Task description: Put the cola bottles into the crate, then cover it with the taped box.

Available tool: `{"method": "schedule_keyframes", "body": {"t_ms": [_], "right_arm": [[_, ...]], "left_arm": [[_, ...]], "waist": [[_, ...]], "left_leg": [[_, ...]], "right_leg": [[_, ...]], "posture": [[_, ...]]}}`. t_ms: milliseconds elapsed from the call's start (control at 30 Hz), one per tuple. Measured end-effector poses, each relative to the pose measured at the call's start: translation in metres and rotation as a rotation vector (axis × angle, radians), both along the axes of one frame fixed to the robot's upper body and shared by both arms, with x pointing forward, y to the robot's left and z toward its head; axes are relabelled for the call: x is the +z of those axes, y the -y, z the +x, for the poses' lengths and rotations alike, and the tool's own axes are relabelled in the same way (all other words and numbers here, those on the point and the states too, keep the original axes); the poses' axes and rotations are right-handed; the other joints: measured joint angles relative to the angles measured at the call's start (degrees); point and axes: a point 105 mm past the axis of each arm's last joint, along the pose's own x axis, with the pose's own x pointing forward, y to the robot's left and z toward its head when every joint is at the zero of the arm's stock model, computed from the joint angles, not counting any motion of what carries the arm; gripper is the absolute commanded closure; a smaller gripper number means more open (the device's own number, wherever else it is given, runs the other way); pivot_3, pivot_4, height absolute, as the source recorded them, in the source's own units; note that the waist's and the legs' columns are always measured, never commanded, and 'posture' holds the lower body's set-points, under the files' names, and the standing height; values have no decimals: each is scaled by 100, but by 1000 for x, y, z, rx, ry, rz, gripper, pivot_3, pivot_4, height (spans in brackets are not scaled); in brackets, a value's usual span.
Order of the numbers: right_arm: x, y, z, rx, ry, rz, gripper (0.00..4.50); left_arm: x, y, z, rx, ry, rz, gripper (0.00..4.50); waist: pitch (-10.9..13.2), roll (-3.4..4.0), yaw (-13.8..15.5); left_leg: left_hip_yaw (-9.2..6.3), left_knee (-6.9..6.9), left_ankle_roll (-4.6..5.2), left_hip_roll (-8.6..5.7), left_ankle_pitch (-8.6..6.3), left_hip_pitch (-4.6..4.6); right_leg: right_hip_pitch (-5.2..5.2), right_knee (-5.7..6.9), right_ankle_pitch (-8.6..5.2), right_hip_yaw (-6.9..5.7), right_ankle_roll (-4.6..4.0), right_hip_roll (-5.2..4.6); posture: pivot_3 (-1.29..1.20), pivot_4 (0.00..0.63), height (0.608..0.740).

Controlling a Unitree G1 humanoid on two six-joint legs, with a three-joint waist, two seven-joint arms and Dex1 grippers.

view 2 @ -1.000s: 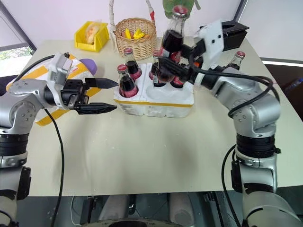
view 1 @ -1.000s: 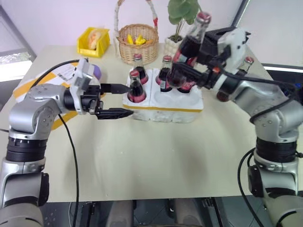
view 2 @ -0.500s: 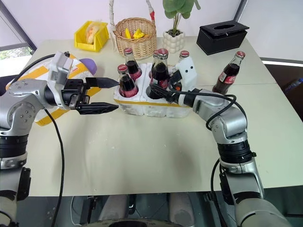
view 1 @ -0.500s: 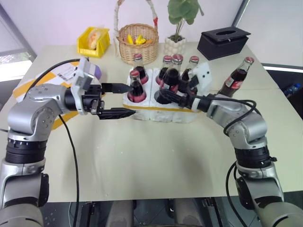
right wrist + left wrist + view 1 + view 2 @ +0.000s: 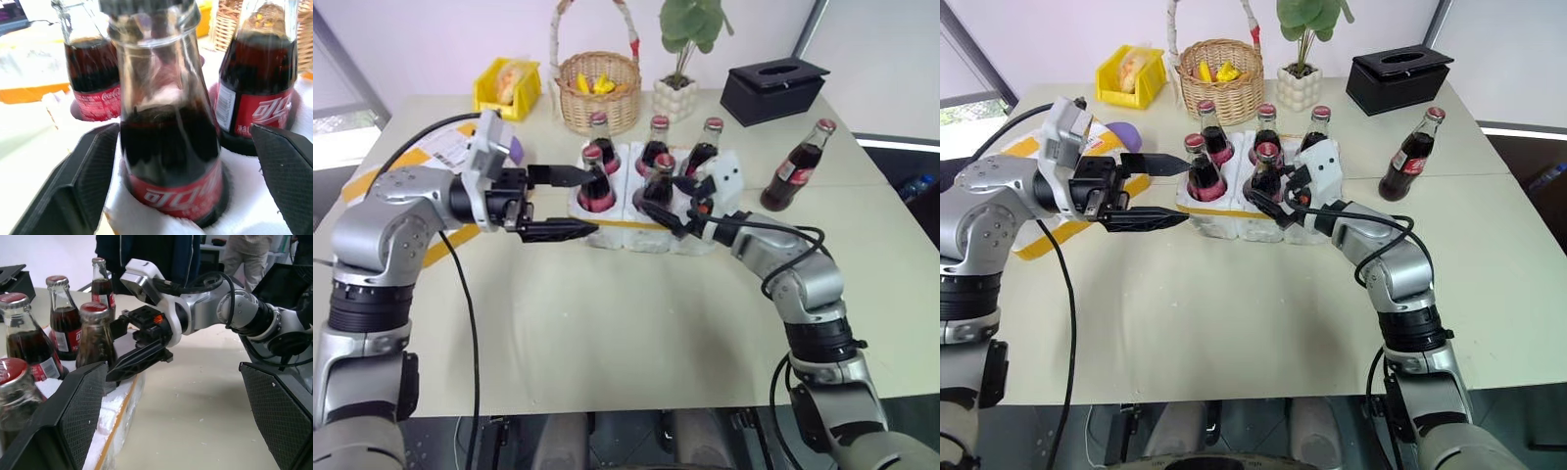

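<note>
From the head views, five cola bottles are counted standing in the wells of the crate, and a sixth bottle is left upright on the surface, well apart to the right, so one well is judged unfilled. The right hand is seen spread around the front middle bottle, apparently letting it go. The left hand is held spread beside the crate's left end, not touching it. The taped box lies at the far left, partly hidden by the left arm. In the left wrist view, the right hand is shown at that bottle's base. In the right wrist view, the seated bottle stands between the parted fingers, ungripped.
</note>
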Motion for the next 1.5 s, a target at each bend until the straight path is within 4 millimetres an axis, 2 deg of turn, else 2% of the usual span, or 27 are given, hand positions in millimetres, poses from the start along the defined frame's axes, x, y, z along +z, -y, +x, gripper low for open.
{"method": "schedule_keyframes", "body": {"t_ms": [200, 400, 500, 633, 700, 933, 1133, 1367, 1500], "right_arm": [[12, 57, -28, -112, 10, 1, 55], [33, 139, -58, -396, 58, -31, 55], [28, 159, -62, -487, 34, -25, 55], [18, 177, -54, -590, -7, 1, 55], [17, 179, -47, -613, -5, 17, 55], [14, 168, -12, -586, 18, 9, 55], [1, 178, 14, -624, 23, -51, 55], [-2, 191, 29, -656, 13, -32, 55], [3, 192, 40, -656, 23, -11, 55]], "left_arm": [[-1, 4, -2, -21, -11, -9, 0], [1, 11, 2, 41, 21, -9, 0], [4, 16, -1, 44, 32, -10, 0], [6, 26, -3, 56, 25, -30, 0], [7, 28, -2, 69, 14, -37, 0], [16, 36, -6, 75, 24, -29, 0], [17, 36, -8, 77, 29, -20, 0], [19, 32, -7, 92, 36, -15, 0], [20, 32, -8, 89, 35, -17, 0]], "waist": [[0, 0, -11], [0, -3, -33], [0, -3, -51], [0, -3, -44], [0, -3, -54], [0, -3, -51], [0, -3, -40], [0, -3, -54], [1, -3, -66]], "left_leg": [[-1, -4, 0, -1, 0, -4], [2, 2, 0, 0, 0, 2], [4, 1, 0, 0, 0, 17], [2, 8, 0, -1, 0, 19], [2, 8, 1, -1, 0, 19], [1, 1, 1, 0, 0, 17], [3, 1, 1, -1, 0, 16], [3, 0, 1, -1, 0, 16], [2, 0, 1, 0, 0, 18]], "right_leg": [[-1, -4, 1, 3, 4, 2], [0, -4, -2, 10, -5, 3], [4, -2, 0, 22, -10, 10], [5, -2, 1, 26, -9, 13], [5, -2, 2, 29, -10, 16], [4, -7, 8, 31, -21, 20], [4, -8, 8, 31, -20, 20], [4, -7, 9, 33, -19, 20], [4, -6, 9, 32, -20, 22]], "posture": [[0, 150, 740], [0, 150, 740], [0, 150, 740], [0, 150, 740], [0, 150, 740], [0, 150, 740], [0, 150, 740], [0, 150, 740], [0, 150, 740]]}}
